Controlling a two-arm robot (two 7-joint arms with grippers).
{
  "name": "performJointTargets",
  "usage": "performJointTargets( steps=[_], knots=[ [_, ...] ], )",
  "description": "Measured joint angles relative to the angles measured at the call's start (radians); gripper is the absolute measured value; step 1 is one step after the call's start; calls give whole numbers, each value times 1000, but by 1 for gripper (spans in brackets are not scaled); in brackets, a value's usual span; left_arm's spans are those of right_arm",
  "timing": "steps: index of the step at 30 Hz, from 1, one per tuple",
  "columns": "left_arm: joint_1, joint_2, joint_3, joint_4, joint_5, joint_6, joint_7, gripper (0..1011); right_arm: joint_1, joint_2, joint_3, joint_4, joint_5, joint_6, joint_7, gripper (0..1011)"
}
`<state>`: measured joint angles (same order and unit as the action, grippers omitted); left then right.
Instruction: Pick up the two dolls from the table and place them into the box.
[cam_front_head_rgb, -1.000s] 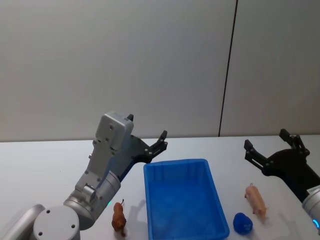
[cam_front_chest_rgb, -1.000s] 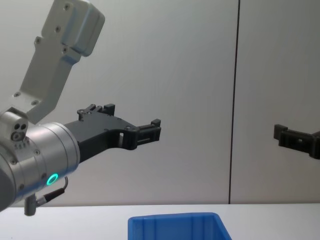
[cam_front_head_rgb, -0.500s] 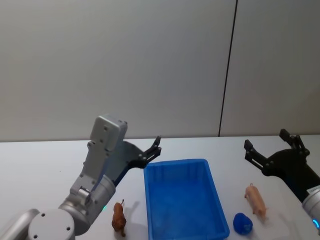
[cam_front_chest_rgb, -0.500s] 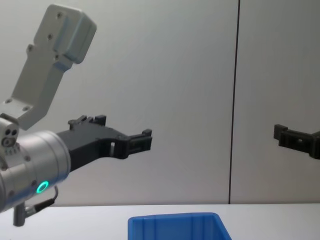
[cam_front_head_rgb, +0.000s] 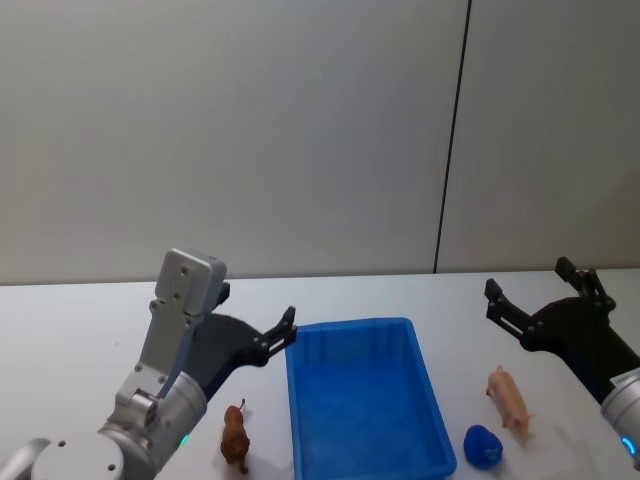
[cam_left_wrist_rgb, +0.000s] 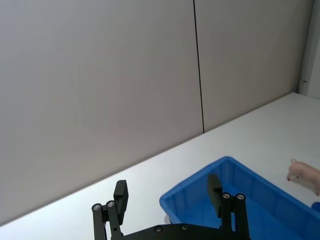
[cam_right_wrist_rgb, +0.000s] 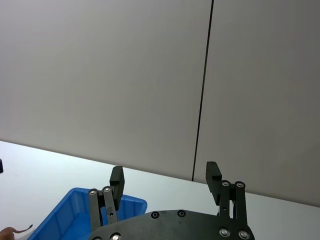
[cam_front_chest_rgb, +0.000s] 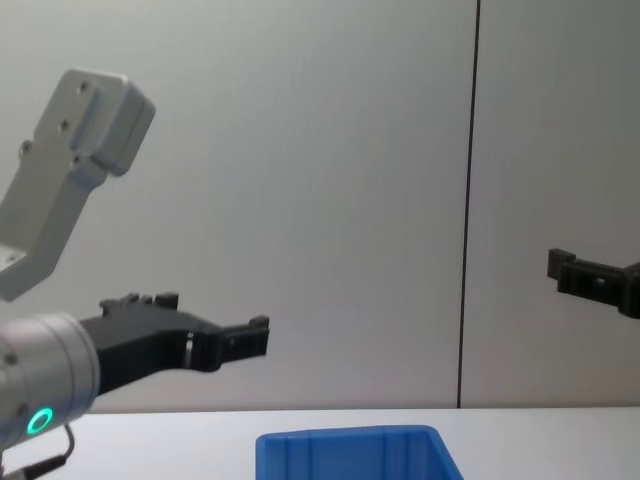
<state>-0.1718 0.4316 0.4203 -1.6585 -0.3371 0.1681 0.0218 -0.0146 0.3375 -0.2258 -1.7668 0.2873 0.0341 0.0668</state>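
Left gripper (cam_left_wrist_rgb: 167, 192), fingers spread and empty, has sunk and drawn back toward brown doll (cam_front_head_rgb: 236, 435) beside box (cam_front_head_rgb: 350, 326); pickup approach likely; right gripper (cam_front_head_rgb: 528, 280) spread, parked over pink doll (cam_front_head_rgb: 510, 397).

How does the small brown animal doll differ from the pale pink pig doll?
The brown animal doll is dark reddish-brown and sits left of the blue plastic box; the pink pig doll is pale and sits right of it. Both rest on the white table, outside the box.
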Motion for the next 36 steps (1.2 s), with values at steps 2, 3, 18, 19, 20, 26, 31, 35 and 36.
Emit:
performJointTargets(
  steps=[2, 3, 18, 19, 20, 26, 31, 35, 36],
  knots=[
    [3, 4, -2, 0, -11, 11, -2, 1001, 0, 0, 0, 0, 0, 0, 0, 1001],
    [6, 7, -5, 0, -19, 21, -5, 1001, 0, 0, 0, 0, 0, 0, 0, 1001],
    [25, 27, -22, 33, -88, 95, -54, 1001, 0, 0, 0, 0, 0, 0, 0, 1001],
    [26, 28, -22, 35, -90, 98, -56, 1001, 0, 0, 0, 0, 0, 0, 0, 1001],
    [27, 28, -23, 40, -96, 105, -61, 1001, 0, 0, 0, 0, 0, 0, 0, 1001],
    [31, 29, -24, 59, -110, 125, -74, 1001, 0, 0, 0, 0, 0, 0, 0, 1001],
    [34, 25, -23, 76, -119, 140, -81, 1001, 0, 0, 0, 0, 0, 0, 0, 1000],
    [37, 21, -21, 94, -129, 149, -83, 1001, 0, 0, 0, 0, 0, 0, 0, 1001],
    [38, 20, -20, 97, -131, 151, -83, 1001, 0, 0, 0, 0, 0, 0, 0, 1001]
  ],
)
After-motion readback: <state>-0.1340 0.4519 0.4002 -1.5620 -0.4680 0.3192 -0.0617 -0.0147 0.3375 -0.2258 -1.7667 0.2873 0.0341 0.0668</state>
